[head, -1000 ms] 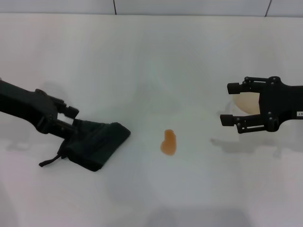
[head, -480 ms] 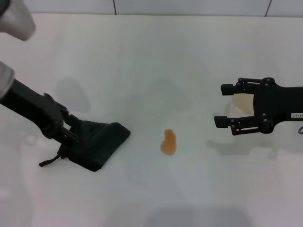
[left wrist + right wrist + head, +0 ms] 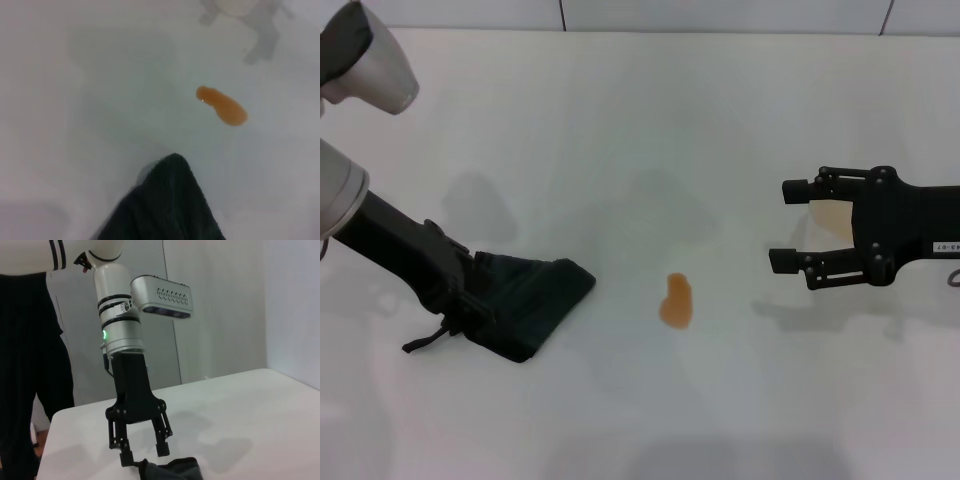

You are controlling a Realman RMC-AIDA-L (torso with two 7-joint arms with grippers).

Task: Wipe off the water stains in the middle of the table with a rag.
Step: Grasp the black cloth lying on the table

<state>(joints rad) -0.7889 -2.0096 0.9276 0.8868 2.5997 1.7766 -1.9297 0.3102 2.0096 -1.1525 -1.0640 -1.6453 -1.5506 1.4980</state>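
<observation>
The stain [image 3: 676, 301] is a small orange blob lying on the white surface [image 3: 650, 120]. It sits between the two tools, nearer the middle. In the left wrist view the stain [image 3: 221, 105] looks long and thin, and it is a little way past the tip of the rag [image 3: 165, 205].

The rag [image 3: 525, 300] is dark and soft, and it lies flat on the surface. It is just beside the left tool [image 3: 470, 300], and one pointed corner aims at the stain. The rag and the stain are apart and do not touch. A thin dark cord [image 3: 425, 340] sticks out from the rag's left corner, close under the left tool.

The left tool is down at the left edge of the rag. In the right wrist view the left tool [image 3: 142, 452] stands upright over the rag [image 3: 170, 470]. Its two fingers [image 3: 161, 446] are spread partly apart, with the tips right at the cloth. One tip seems to touch the rag's edge. It is hard to tell if the tool has a grip on the cloth.

The right tool [image 3: 790, 225] is on the other side of the stain, well apart from it. It hangs above the surface with its fingers wide apart and pointing toward the stain. It holds nothing. Behind its fingers sits a pale round thing [image 3: 830, 218], mostly hidden.
</observation>
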